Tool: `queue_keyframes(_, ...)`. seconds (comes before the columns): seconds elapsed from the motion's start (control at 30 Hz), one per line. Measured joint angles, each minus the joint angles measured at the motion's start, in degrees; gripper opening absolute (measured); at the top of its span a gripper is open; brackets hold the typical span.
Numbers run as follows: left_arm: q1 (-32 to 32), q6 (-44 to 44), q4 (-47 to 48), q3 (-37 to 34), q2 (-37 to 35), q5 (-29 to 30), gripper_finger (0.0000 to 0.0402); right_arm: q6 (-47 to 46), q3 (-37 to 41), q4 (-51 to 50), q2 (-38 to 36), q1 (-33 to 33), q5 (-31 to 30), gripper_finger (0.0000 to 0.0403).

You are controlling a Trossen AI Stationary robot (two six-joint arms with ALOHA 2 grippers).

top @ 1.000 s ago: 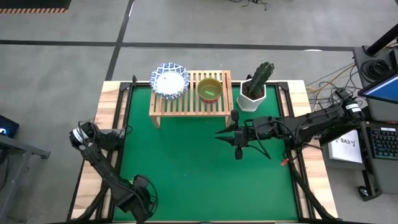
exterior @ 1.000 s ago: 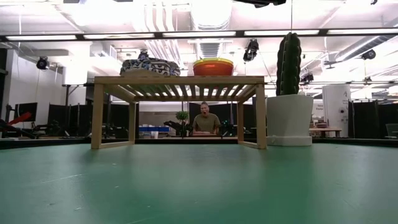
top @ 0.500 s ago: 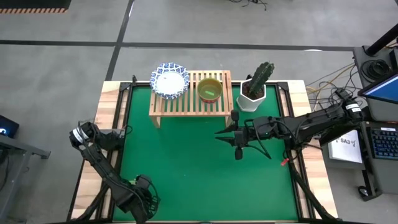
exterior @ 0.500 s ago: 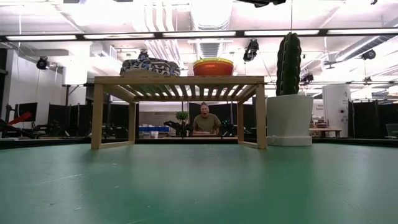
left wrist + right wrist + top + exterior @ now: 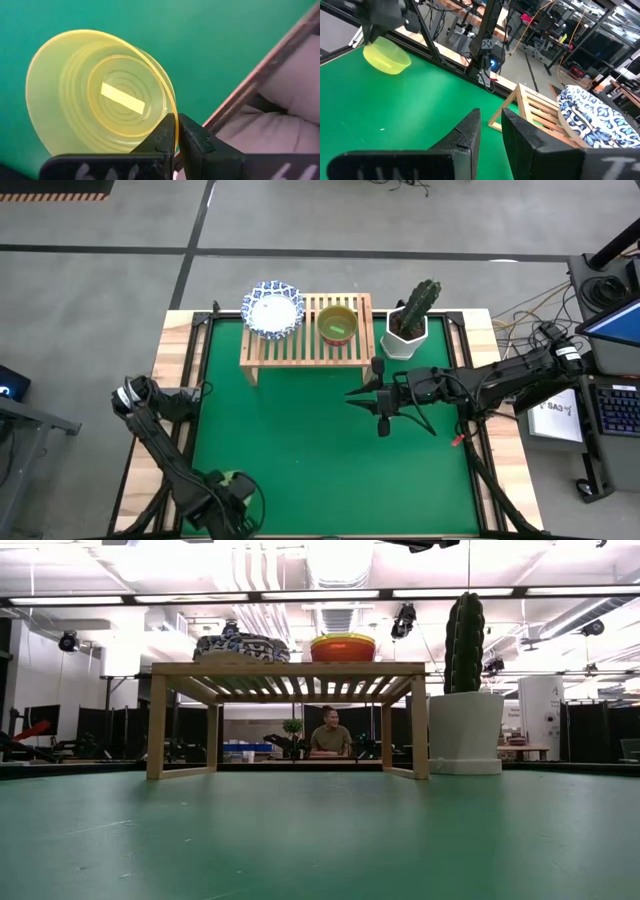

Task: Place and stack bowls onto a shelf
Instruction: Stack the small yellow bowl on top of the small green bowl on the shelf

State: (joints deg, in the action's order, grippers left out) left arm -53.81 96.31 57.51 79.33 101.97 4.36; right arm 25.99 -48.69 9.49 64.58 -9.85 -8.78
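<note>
A small yellow-green bowl [image 5: 95, 95] sits at the near left of the green mat [image 5: 320, 450], with my left gripper [image 5: 175, 122] shut on its rim; the right wrist view shows this bowl [image 5: 387, 57] under that gripper [image 5: 385, 20]. The light-wood shelf [image 5: 305, 330] stands at the far side. A stack of blue-patterned bowls [image 5: 272, 308] rests on its left end and stacked coloured bowls [image 5: 337, 325] rest right of centre. My right gripper [image 5: 352, 394] hovers near the mat's middle, its fingers [image 5: 470, 132] slightly apart with nothing between them. My left gripper pinches the yellow-green bowl's rim [image 5: 172, 112], one finger inside the bowl and one outside. The bowl sits tilted in the hold, its opening toward the wrist camera. Whether its base touches the mat, I cannot tell.
A white pot with a tall cactus [image 5: 410, 325] stands just right of the shelf. The mat's wooden border [image 5: 260, 75] runs close beside the held bowl. A person [image 5: 327, 735] sits beyond the table's far edge. Bare mat lies between the shelf and both grippers.
My left arm's end has shifted slightly toward the near edge, and a bit of the yellow-green bowl now shows beside it in the high view.
</note>
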Motion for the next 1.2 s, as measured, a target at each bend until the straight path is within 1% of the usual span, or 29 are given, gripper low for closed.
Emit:
queue_keyframes(0.2, 1.28, -14.30, 3.65, 5.66, 0.00, 10.08, 0.0000, 0.24, 0.00, -0.05, 0.00, 0.00, 0.00, 0.0068)
queue_keyframes(0.37, 4.62, -27.52, 4.83, 9.89, 0.00, 16.55, 0.0000, 1.06, 0.00, -0.73, 0.00, 0.00, -0.20, 0.0068)
queue_keyframes(0.57, 10.24, -47.46, 6.00, 16.61, 0.00, 20.55, 0.0000, 1.06, 0.00, -3.04, -0.70, 0.00, -0.23, 0.0068)
queue_keyframes(0.77, 16.13, -67.11, 13.14, 22.43, 0.00, 25.55, 0.0000, -2.05, 0.00, -11.05, -6.03, 0.00, -0.17, 0.0068)
queue_keyframes(0.9, 22.64, -81.05, 13.39, 25.14, -0.07, 28.11, 0.0000, -5.63, 0.00, -17.50, -10.60, 0.00, 0.39, 0.0068)
queue_keyframes(0.97, 26.53, -87.95, 12.51, 26.10, -0.12, 29.11, 0.0000, -6.96, 0.00, -19.64, -12.28, 0.00, 2.06, 0.0068)
queue_keyframes(1.1, 35.01, -101.06, 10.37, 26.89, -0.22, 29.20, 0.0000, -7.51, 0.93, -21.35, -13.92, 0.00, 6.84, 0.0068)
queue_keyframes(1.2, 41.19, -109.37, 8.25, 27.08, -0.22, 28.57, 0.0000, -7.51, 2.04, -21.42, -14.34, -0.02, 7.76, 0.0068)
